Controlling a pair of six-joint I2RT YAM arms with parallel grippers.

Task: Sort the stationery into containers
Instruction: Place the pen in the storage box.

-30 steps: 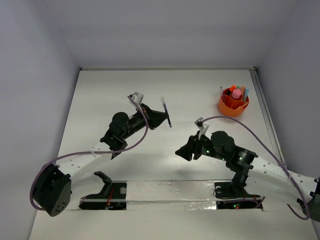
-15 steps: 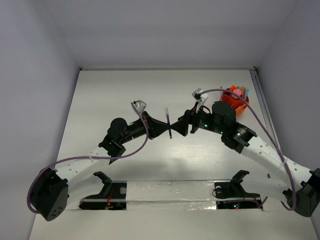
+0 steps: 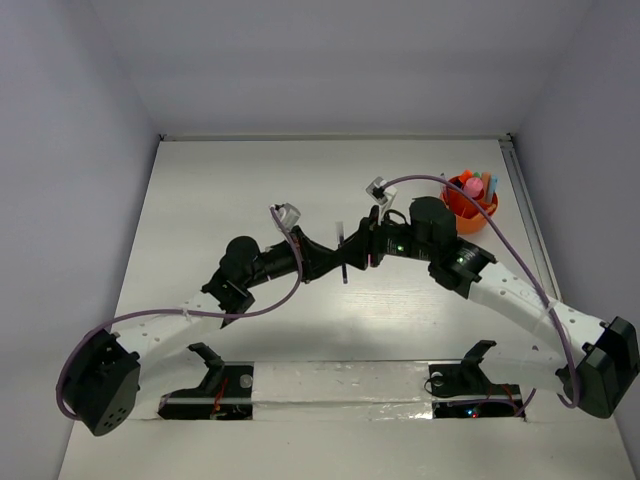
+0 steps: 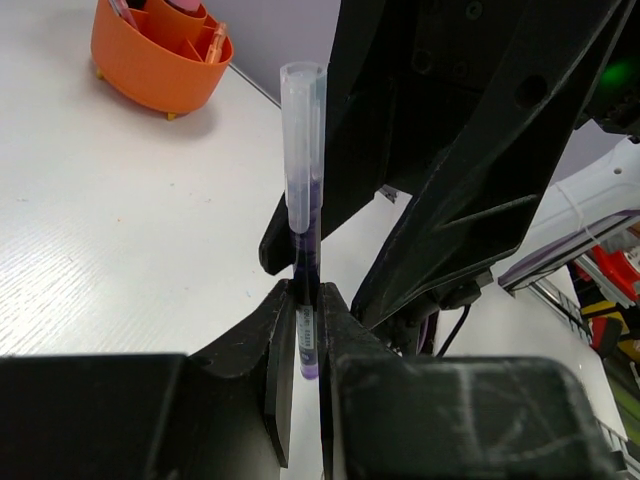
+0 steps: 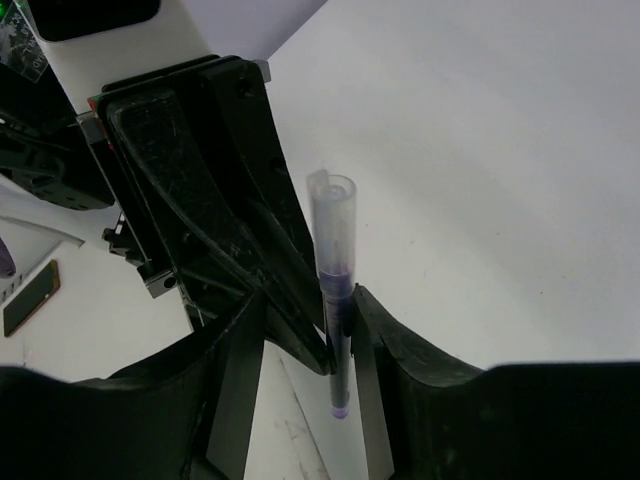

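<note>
A thin pen (image 4: 303, 200) with a dark purple barrel and a long clear cap is pinched by its lower barrel between the closed fingers of the left gripper (image 4: 305, 300), with the capped end sticking up above them. The same pen sits between the spread fingers of the right gripper (image 5: 308, 320), close against one finger with a gap to the other. A round orange holder (image 3: 455, 215) with inner dividers stands upright, well apart from both grippers, to their right. It holds a pink piece (image 3: 472, 187), a light blue pen (image 3: 491, 184) and orange items.
</note>
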